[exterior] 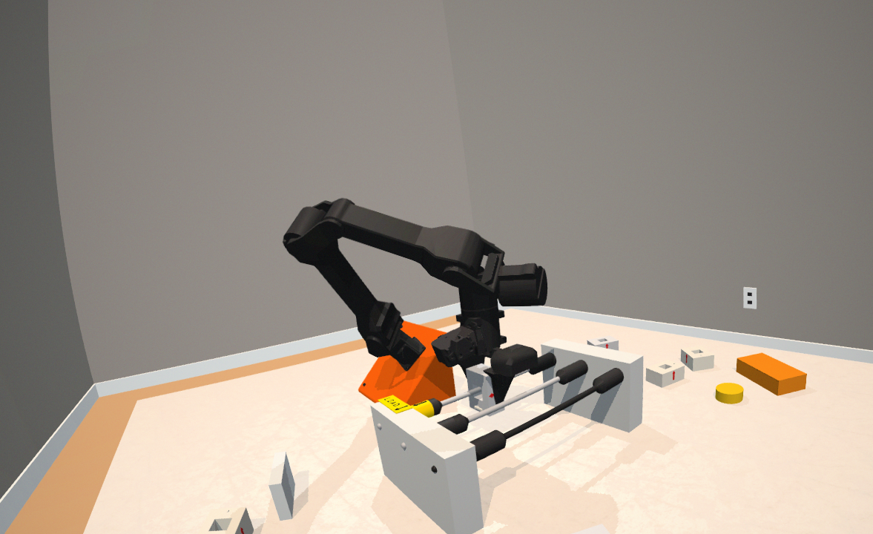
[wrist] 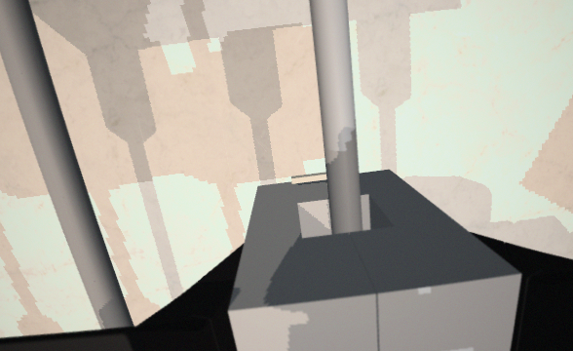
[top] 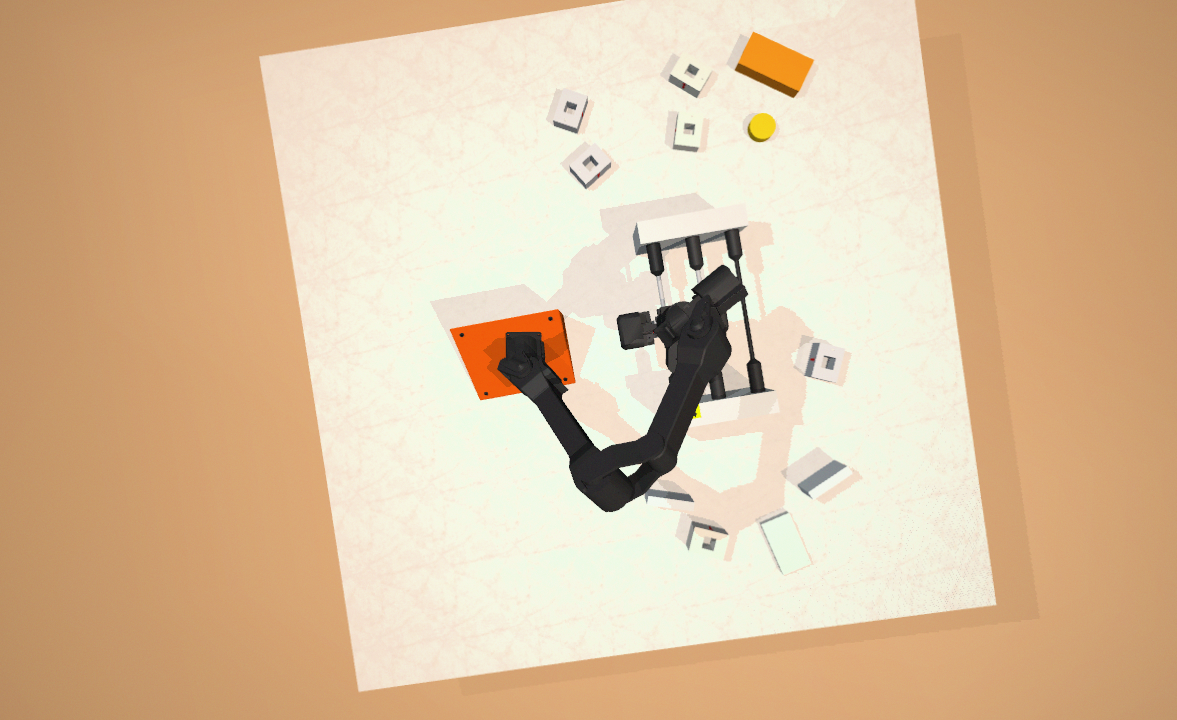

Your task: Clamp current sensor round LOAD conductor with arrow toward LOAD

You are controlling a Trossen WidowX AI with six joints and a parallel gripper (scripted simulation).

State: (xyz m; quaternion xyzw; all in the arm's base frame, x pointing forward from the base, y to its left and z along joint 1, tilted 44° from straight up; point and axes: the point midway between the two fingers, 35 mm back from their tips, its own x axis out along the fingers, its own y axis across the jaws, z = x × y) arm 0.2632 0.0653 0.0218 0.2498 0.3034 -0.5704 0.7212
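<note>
The grey split-core sensor (exterior: pixel 478 390) (wrist: pixel 413 258) surrounds the LOAD conductor (exterior: pixel 458 398) (wrist: pixel 337 97), which passes through its window. Its halves meet at a thin seam in the wrist view; whether the latch has caught cannot be told. The red arrow (exterior: pixel 492 395) on its side points toward the yellow LOAD marker (exterior: pixel 394 403) (top: pixel 697 412). My gripper (exterior: pixel 486 383) (wrist: pixel 333 239) is shut on the sensor, with one black finger on each side. In the top view the arm hides the sensor.
Two white end blocks (exterior: pixel 426 457) (exterior: pixel 598 371) (top: pixel 690 224) carry the conductors. A bare middle rod (exterior: pixel 512 399) (wrist: pixel 48 146) and a black rod (exterior: pixel 549 414) (top: pixel 747 313) run beside the LOAD conductor. The orange pedestal (top: pixel 476 371) (exterior: pixel 440 371) is beside the rack. Several small blocks stand around.
</note>
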